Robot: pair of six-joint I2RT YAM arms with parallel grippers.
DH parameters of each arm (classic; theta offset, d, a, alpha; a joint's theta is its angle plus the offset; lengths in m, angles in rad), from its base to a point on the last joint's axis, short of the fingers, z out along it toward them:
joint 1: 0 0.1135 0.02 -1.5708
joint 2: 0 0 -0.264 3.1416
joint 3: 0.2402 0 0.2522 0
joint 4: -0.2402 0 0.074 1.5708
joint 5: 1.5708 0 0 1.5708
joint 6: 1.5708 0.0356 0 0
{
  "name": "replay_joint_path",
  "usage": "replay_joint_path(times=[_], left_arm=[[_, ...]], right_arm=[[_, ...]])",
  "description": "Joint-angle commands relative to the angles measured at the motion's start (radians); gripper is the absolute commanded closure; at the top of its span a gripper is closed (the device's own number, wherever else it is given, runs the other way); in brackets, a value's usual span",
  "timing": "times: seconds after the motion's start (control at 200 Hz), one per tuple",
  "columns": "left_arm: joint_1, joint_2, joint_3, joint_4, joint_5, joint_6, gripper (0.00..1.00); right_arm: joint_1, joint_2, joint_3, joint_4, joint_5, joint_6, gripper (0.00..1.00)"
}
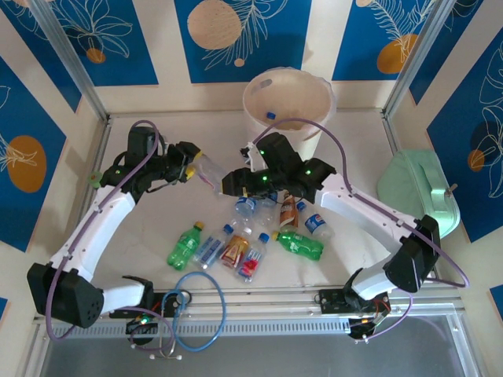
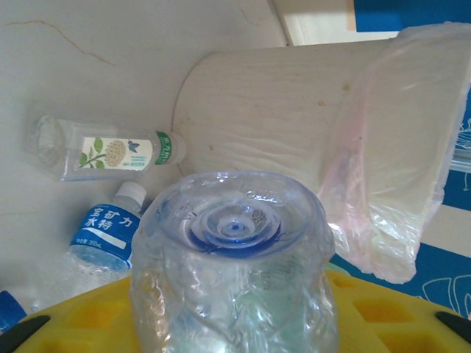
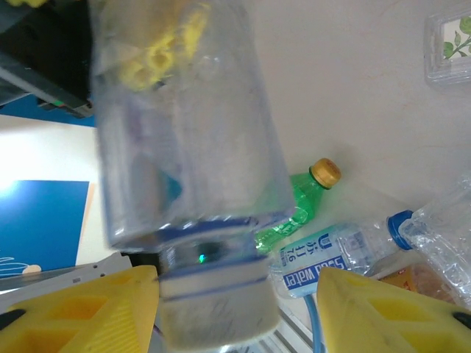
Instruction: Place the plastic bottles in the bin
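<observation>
Clear bottle (image 2: pixel 235 250) is clenched by the left fingers (image 2: pixel 73 323); right fingers (image 3: pixel 375 309) are spread around its free end and should be closed squarely before release toward the bin (image 2: pixel 265 103).

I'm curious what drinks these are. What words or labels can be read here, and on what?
"Soul water": on the blue label of the blue-capped bottle lying on the table; the characters above it are too blurred to read.
"宝矿力水特": on the blue label of the white-capped bottle; the first character is uncertain and the small print below is unreadable.
Flower-label bottle: print too small to read.
Top view: all labels too small to read.
</observation>
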Motion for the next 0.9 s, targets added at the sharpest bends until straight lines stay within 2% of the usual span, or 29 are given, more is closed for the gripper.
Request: replay_joint_path(times=[0.0,0.16,0.425,0.485,0.58,0.71,0.895], left_arm=[[-0.008,-0.017,0.017,0.026,0.035,-0.020,0.52],[-0.011,-0.010,0.005,0.041,0.046,-0.032,0.52],[-0.011,-0.001,0.005,0.033,0.034,-0.030,0.51],[-0.011,0.002,0.005,0.033,0.033,-0.027,0.45],[-0.012,0.001,0.020,0.001,0.005,-0.006,0.21],[-0.013,-0.021,0.054,-0.063,-0.081,0.060,0.01],[-0.012,-0.049,0.086,-0.172,-0.196,0.199,0.00]], right_arm=[[-0.002,0.015,0.040,0.002,-0.025,-0.022,0.43],[-0.002,0.015,0.033,0.012,-0.025,-0.016,0.51],[-0.001,-0.001,0.027,0.017,-0.026,-0.019,0.74],[0.001,-0.009,0.024,0.017,-0.021,-0.019,0.77],[0.001,-0.034,0.024,0.014,-0.006,-0.024,0.80],[-0.007,-0.072,0.032,0.000,0.024,-0.035,0.81],[-0.057,-0.115,0.099,-0.059,0.058,-0.083,0.81]])
